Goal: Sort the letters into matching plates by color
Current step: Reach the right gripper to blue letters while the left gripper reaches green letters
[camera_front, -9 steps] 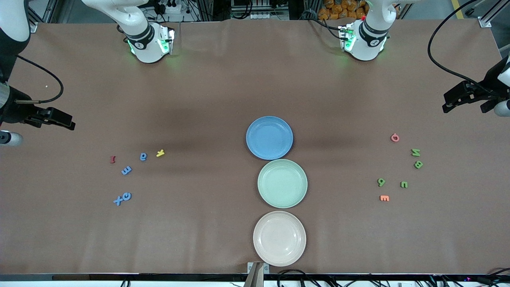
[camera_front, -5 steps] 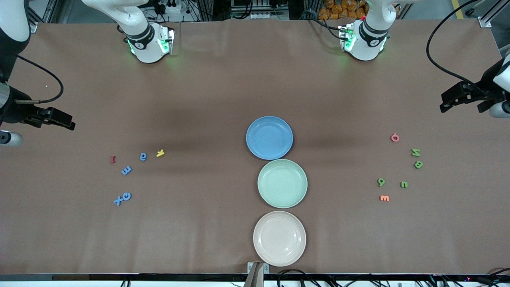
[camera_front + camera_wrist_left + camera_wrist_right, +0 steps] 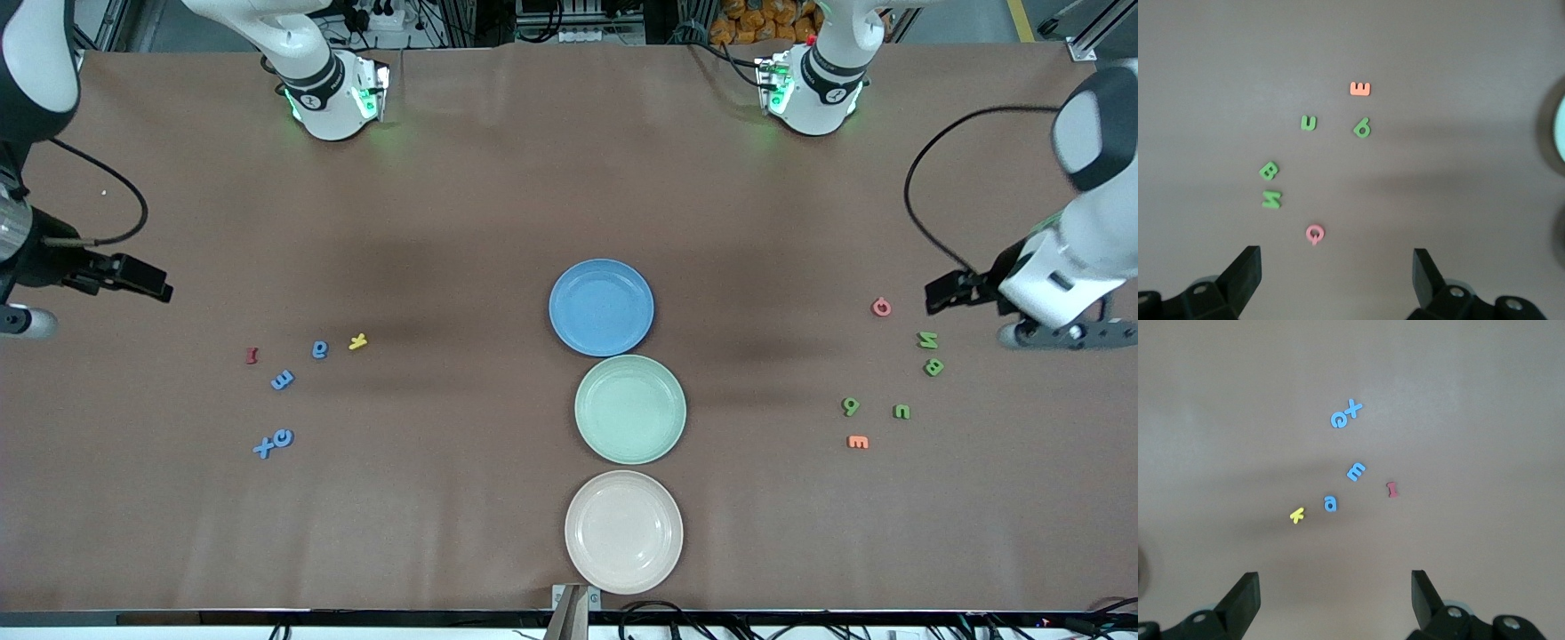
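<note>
A sky blue plate (image 3: pixel 601 307) and a mint green plate (image 3: pixel 630 409) lie mid-table. Four blue letters (image 3: pixel 282 380) lie toward the right arm's end of the table and show in the right wrist view (image 3: pixel 1356 471). Four green letters (image 3: pixel 927 339) lie toward the left arm's end and show in the left wrist view (image 3: pixel 1269 171). My left gripper (image 3: pixel 935 295) is open and empty in the air beside the green letters, close to a pink Q (image 3: pixel 1314 233); its own view shows it too (image 3: pixel 1336 273). My right gripper (image 3: pixel 160 286) is open and empty (image 3: pixel 1335 590).
A beige plate (image 3: pixel 624 532) lies nearest the front camera. A pink Q (image 3: pixel 881 308) and an orange E (image 3: pixel 858 442) lie among the green letters. A yellow k (image 3: pixel 357 341) and a red I (image 3: pixel 252 356) lie among the blue ones.
My left arm has swung in from the table's end and lowered its gripper toward the green letters. My right gripper has shifted only slightly.
</note>
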